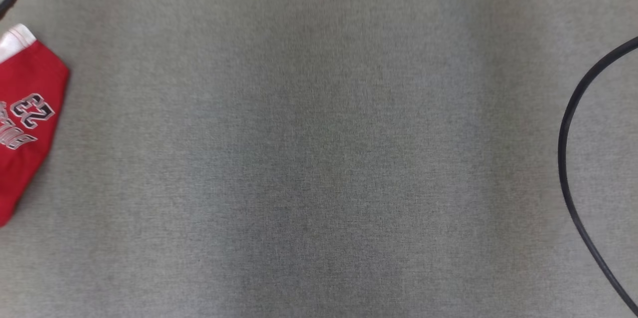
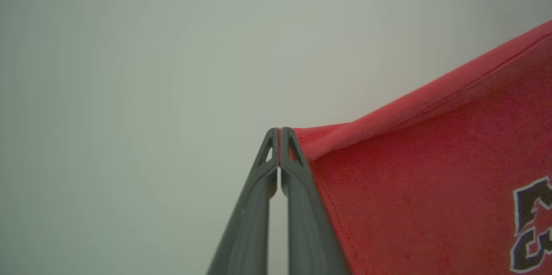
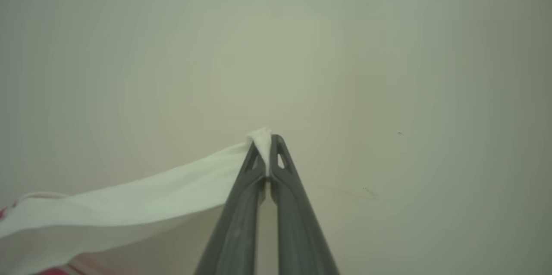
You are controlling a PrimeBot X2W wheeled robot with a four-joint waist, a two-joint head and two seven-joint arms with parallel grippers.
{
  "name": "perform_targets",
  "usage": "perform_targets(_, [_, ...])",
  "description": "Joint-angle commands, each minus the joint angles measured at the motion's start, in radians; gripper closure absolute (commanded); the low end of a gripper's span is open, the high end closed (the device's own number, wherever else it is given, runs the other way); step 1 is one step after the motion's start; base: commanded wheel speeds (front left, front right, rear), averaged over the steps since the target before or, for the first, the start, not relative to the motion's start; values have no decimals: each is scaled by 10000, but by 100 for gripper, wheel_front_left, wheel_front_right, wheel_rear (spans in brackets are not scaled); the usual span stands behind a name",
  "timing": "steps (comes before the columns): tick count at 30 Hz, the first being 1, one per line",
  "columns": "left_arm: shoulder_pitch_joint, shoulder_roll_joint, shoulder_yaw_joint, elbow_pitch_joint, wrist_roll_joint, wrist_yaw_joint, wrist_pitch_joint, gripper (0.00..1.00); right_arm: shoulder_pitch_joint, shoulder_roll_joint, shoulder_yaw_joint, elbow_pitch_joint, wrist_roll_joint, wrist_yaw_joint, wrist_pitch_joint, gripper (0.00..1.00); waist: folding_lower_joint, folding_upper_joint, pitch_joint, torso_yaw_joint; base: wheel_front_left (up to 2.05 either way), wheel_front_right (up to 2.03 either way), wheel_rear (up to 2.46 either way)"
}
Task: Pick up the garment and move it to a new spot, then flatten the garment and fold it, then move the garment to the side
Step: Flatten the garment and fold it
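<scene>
garment (image 1: 30,123) sits at far left of head view, cut off by the frame. left gripper (image 2: 279,130) pinched on red hem, right gripper (image 3: 268,137) on white trim, both tip-only: a tug could slip either. table (image 1: 319,158) centre wide open; black cable (image 1: 565,158) at right could snag
</scene>
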State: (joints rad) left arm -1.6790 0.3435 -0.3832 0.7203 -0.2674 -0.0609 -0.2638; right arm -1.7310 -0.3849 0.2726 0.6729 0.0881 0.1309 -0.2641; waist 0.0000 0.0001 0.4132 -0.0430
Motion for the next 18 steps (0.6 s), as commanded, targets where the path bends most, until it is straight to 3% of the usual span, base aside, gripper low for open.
perform_targets(1, [330,47,111,-263,116,-140,-5,100,219,122,-82,86,24,-4,-1,100,0,-1,460,-81,0,0,0])
perform_targets(4, [640,159,247,-490,182,-275,-6,100,526,94,43,77,200,-4,-3,100,0,-1,694,-216,0,0,0])
perform_targets(9, [1765,47,649,-815,-63,-555,-9,100,1961,-207,207,-278,1479,-5,-4,100,0,-1,1232,-410,0,0,0])
perform_targets(18, [5796,-583,1750,-2150,-968,-681,-11,100,6954,-1349,1164,-1899,4279,-7,-7,100,0,-1,864,-422,0,0,0])
